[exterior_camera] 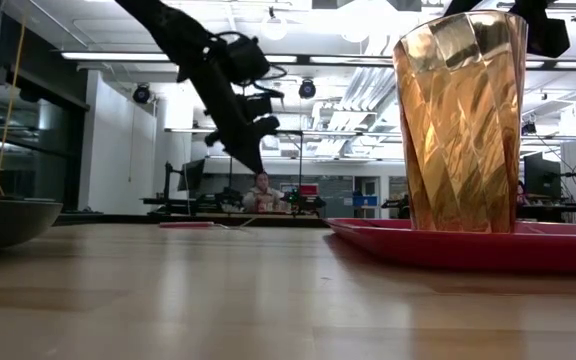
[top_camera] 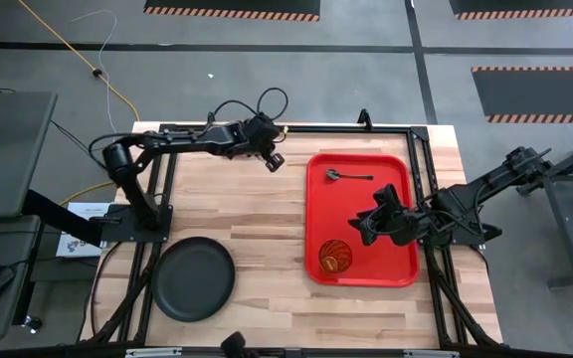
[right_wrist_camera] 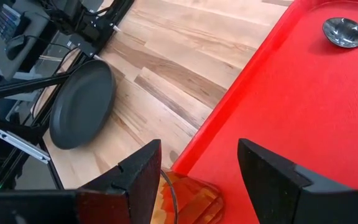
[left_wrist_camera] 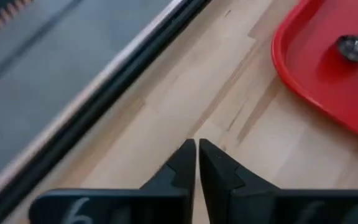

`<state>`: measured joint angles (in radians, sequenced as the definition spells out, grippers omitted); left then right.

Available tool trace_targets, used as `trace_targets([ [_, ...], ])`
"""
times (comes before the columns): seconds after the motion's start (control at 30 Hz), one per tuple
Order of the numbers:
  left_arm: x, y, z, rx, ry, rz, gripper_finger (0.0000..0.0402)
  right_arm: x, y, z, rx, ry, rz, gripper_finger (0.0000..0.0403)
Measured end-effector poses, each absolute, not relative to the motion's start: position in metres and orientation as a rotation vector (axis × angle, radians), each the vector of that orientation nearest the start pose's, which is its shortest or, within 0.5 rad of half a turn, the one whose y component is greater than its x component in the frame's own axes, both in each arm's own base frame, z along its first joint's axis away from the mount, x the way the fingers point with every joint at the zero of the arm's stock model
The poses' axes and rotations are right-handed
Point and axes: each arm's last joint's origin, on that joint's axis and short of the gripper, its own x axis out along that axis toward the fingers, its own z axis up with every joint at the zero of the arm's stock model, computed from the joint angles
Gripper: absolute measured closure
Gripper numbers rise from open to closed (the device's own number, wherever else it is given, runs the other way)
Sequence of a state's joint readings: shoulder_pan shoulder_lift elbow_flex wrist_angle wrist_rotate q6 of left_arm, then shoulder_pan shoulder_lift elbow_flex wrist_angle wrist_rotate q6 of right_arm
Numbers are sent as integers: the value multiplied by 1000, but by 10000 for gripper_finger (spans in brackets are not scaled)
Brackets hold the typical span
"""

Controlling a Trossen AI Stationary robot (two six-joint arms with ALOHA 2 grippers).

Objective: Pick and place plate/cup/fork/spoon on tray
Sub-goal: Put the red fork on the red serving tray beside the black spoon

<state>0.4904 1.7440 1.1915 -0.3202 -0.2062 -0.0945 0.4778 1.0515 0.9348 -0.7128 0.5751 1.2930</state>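
The red tray (top_camera: 396,169) lies on the right half of the table. The amber cup (top_camera: 335,257) stands upright on its near left corner, and the grey spoon (top_camera: 349,176) lies flat on its far part. The dark plate (top_camera: 195,278) rests flat on the table at the near left. My right gripper (right_wrist_camera: 197,168) is open above the tray, its fingers higher than the cup (right_wrist_camera: 188,199) and a little beyond it. My left gripper (left_wrist_camera: 197,152) is shut and empty, raised above the table near the far edge, left of the tray. A slim pink-red thing (exterior_camera: 186,224) lies far back on the table; it may be the fork.
Bare wood lies between the plate and the tray. A black frame rail (top_camera: 296,129) runs along the table's far edge, close to my left gripper. A person (exterior_camera: 262,190) sits in the room far behind the table.
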Motion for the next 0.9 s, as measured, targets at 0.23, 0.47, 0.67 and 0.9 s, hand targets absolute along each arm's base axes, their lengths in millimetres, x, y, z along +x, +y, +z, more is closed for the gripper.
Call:
trace_targets([
  [0.23,315,204,183,-487,868,570,287,187,79,296,834,524,-513,199],
  [0.47,311,213,176,-517,875,506,172,188,80,297,845,515,-503,199],
  [0.67,307,221,178,-424,905,503,142,189,80,298,857,504,-496,199],
  [0.9,309,237,177,-347,1066,449,143,190,81,300,872,481,-487,199],
])
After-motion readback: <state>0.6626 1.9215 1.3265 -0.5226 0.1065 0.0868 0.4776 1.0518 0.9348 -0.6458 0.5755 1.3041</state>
